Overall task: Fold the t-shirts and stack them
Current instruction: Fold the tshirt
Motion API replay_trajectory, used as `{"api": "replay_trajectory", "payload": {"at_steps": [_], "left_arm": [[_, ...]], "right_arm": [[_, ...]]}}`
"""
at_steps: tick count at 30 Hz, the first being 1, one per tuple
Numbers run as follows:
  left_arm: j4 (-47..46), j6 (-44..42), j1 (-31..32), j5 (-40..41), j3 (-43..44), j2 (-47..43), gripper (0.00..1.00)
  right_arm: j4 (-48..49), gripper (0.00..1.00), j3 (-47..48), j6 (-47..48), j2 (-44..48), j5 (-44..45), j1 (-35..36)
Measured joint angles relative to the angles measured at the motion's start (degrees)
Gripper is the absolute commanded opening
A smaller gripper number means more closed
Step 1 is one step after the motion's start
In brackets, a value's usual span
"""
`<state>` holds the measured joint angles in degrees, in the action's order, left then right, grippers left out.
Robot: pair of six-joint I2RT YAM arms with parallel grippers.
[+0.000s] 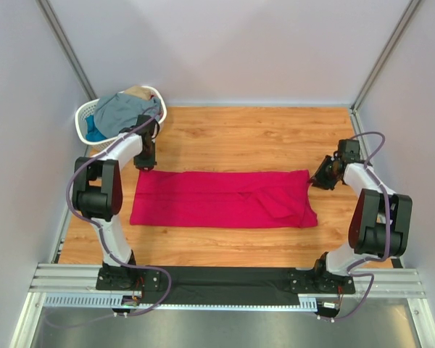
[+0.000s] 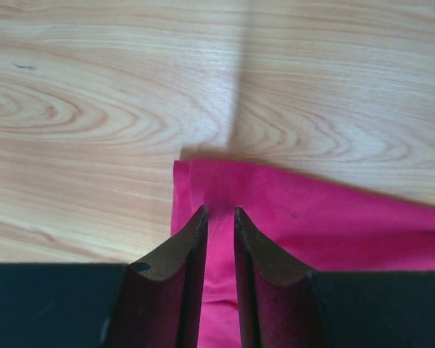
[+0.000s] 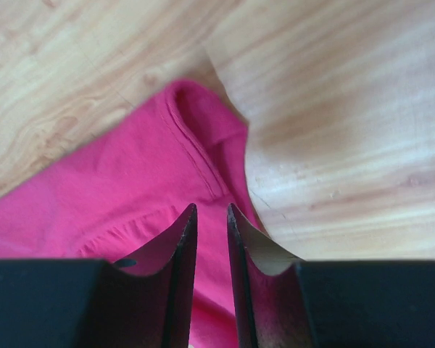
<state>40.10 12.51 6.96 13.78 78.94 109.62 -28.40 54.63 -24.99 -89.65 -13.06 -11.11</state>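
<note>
Bare wood of the table [image 1: 254, 130] lay open across the upper middle of the frame, with a narrower strip along the bottom. The crimson t-shirt [image 1: 217, 199] spanned the centre band, lying flat. The white basket [image 1: 83, 119] of heaped t-shirts [image 1: 123, 112] blocked the upper left corner. Walls [image 1: 22, 109] closed in left, right and top.

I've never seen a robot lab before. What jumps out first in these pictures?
A big pink shirt, folded into a long band, lies across the middle of the wooden table. Each arm has its gripper slightly open near one far corner of it: the left gripper at the left end, the right gripper at the right. In the far left corner a white basket holds a heap of shirts, grey-blue and tan.
</note>
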Motion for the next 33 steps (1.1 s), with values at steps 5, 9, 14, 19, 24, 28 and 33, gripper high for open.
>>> {"api": "replay_trajectory", "payload": {"at_steps": [5,9,14,19,24,28,33], "left_arm": [[-0.7,0.0,0.2,-2.0,-0.2,-3.0,0.27],[-1.8,0.0,0.5,-4.3,-1.5,-3.4,0.27],[-0.3,0.5,0.7,-1.9,-2.1,-3.4,0.26],[1.9,2.3,0.8,6.9,-2.0,-3.3,0.29],[3.4,3.7,0.7,9.7,-1.6,-3.1,0.28],[1.1,3.5,1.0,5.0,-2.4,-3.5,0.28],[-1.6,3.5,2.0,0.9,-3.5,-4.0,0.28]], "right_arm": [[-2.4,0.29,-2.8,-1.3,0.8,1.0,1.7],[-3.4,0.29,-5.3,-2.6,2.0,1.3,3.7],[-3.9,0.28,-6.5,-3.7,2.3,2.3,4.4],[-4.3,0.29,-7.0,-4.0,2.4,4.1,4.5],[-4.2,0.3,-7.4,-4.2,2.5,5.1,4.9],[-4.1,0.28,-7.8,-4.6,2.5,5.4,5.9],[-4.0,0.19,-7.8,-5.4,2.5,6.7,6.6]]}}
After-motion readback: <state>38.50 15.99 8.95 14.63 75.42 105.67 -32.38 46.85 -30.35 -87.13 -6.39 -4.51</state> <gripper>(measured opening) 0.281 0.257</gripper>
